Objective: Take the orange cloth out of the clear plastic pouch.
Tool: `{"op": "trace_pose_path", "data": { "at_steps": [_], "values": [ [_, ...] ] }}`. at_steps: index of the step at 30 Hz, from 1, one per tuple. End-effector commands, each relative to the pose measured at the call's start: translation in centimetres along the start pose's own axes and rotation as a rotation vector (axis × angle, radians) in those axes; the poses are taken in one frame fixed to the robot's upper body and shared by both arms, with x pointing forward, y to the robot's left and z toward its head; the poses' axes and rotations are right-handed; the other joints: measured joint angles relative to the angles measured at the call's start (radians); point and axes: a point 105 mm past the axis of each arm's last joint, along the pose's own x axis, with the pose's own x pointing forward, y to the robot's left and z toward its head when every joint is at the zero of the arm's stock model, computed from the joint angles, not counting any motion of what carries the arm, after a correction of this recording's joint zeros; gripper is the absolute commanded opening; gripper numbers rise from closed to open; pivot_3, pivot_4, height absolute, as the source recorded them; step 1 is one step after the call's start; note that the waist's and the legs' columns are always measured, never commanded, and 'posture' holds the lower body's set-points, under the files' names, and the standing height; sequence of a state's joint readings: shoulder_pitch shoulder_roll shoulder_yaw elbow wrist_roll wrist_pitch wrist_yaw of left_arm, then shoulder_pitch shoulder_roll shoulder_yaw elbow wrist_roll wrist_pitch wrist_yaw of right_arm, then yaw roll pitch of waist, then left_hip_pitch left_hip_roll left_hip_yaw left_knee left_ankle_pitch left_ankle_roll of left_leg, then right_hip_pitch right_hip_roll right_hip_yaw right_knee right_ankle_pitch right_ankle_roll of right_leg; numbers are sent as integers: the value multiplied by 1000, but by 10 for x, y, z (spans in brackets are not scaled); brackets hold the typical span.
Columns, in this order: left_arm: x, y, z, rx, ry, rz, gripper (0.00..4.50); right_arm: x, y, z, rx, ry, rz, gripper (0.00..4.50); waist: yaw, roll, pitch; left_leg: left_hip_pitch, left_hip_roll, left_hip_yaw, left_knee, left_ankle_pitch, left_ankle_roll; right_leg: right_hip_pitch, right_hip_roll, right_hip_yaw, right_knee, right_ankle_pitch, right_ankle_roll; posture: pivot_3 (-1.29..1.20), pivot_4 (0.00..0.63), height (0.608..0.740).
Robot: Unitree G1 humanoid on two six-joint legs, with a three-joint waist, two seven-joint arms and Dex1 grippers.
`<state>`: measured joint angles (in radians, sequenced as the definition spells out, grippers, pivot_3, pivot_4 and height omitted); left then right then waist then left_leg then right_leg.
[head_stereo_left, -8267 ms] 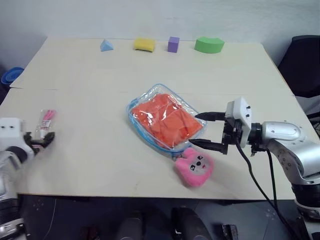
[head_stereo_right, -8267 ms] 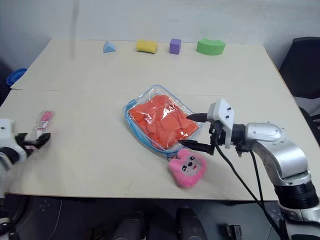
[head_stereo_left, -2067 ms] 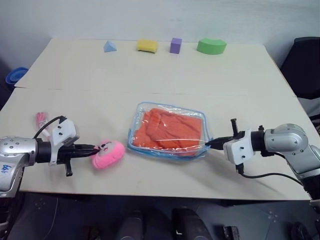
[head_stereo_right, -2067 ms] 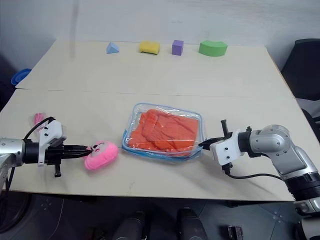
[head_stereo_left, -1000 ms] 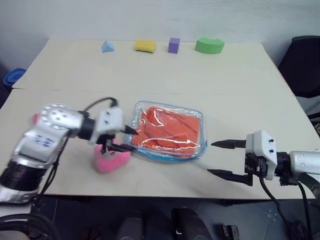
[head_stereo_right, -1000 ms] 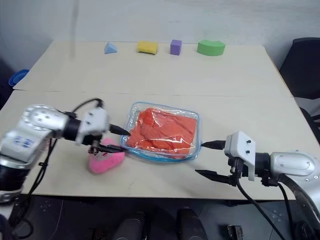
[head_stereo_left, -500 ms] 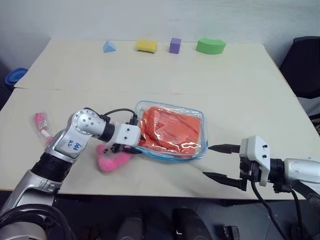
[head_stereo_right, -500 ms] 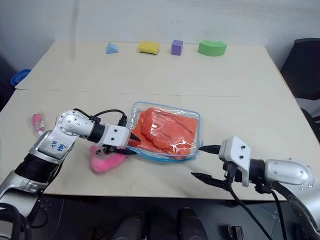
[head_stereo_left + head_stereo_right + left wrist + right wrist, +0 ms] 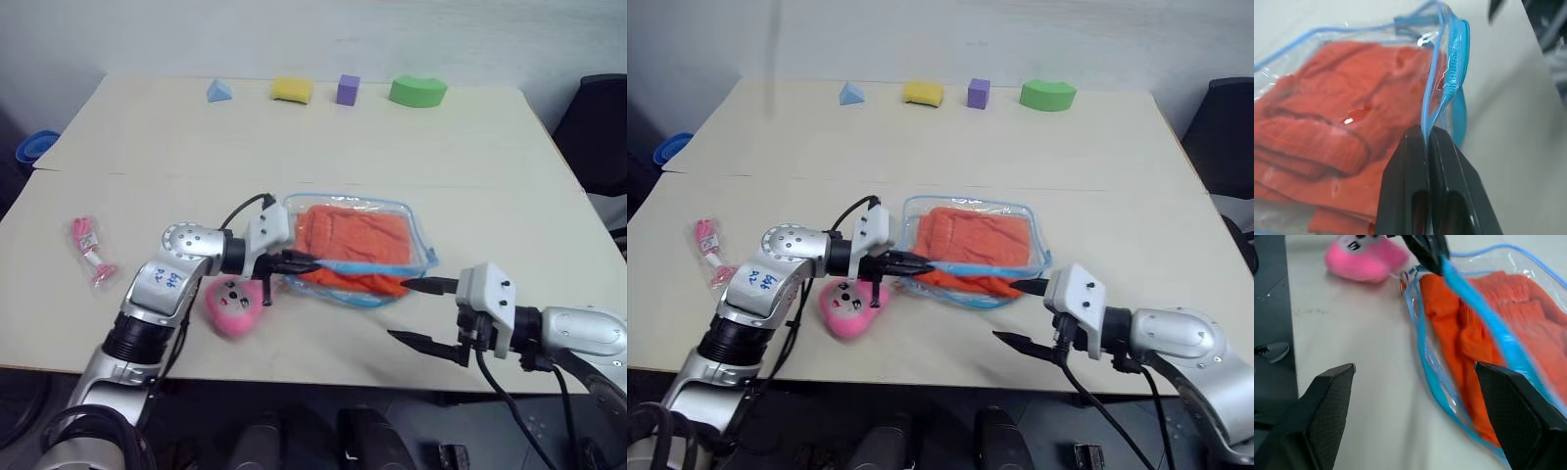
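The left gripper is clamped on the blue zipper edge of the clear plastic pouch mid-table. The orange cloth lies inside. The right gripper, jaws wide apart, should reach into the mouth while the edge stays lifted.

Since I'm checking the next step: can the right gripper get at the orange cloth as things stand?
Probably yes. The left gripper is shut on the clear plastic pouch's blue zipper edge, holding the mouth up, and the right gripper is open just in front of it. The orange cloth lies inside, with nothing between.
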<state>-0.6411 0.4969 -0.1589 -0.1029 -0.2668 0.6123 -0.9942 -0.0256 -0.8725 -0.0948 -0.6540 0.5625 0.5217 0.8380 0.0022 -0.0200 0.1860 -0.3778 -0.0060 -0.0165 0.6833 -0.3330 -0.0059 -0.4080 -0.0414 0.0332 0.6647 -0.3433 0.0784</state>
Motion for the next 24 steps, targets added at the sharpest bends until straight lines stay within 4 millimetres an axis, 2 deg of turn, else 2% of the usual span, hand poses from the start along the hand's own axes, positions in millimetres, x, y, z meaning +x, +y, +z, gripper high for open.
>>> {"op": "trace_pose_path", "data": {
  "at_steps": [1, 5, 9, 14, 18, 21, 24],
  "values": [
    [1, -1, 13, -29, -50, 55, 0, 12, -8, 3, -19, -21, -46, 4476, -4, 0, 0, 0, 0, 0, 0, 0, 0, 0, 0, 0, 0, 0, 0, 0, 150, 740],
    [4, -6, 12, -34, -48, 56, 0, 28, -20, 0, -63, -15, -103, 4476, -5, 0, 0, 0, 0, 0, -1, 1, -2, -2, 1, 1, 1, 0, 0, 0, 150, 740],
    [8, -10, 11, -22, -41, 48, 0, 49, -43, -8, -89, 3, -205, 4476, -4, 0, 0, 0, 0, 0, -1, 1, -2, -2, 0, 1, 1, 0, 0, 0, 150, 740],
    [11, -12, 13, -19, -46, 44, 0, 66, -52, -16, -73, 10, -233, 4476, -4, 0, 0, 0, 0, 0, -1, 1, -3, -2, 0, 1, 1, 0, 0, 0, 150, 740],
    [12, -16, 11, -11, -41, 34, 0, 71, -56, -23, -85, 35, -254, 3284, -4, 0, 0, 0, 0, 1, -1, 1, -3, -2, 0, 1, 1, 0, 0, 0, 150, 740],
    [13, -17, 11, -9, -40, 31, 0, 72, -57, -30, -145, 76, -261, 2219, -4, 0, 0, 0, 0, 1, -1, 1, -3, -2, 0, 1, 1, 0, 0, 0, 150, 740],
    [13, -16, 13, -13, -50, 37, 0, 74, -54, -36, -223, 112, -230, 2219, -5, 0, 0, 0, 0, 1, -1, 1, -3, -2, 0, 1, 1, 0, 0, 0, 150, 740]
  ]
}}
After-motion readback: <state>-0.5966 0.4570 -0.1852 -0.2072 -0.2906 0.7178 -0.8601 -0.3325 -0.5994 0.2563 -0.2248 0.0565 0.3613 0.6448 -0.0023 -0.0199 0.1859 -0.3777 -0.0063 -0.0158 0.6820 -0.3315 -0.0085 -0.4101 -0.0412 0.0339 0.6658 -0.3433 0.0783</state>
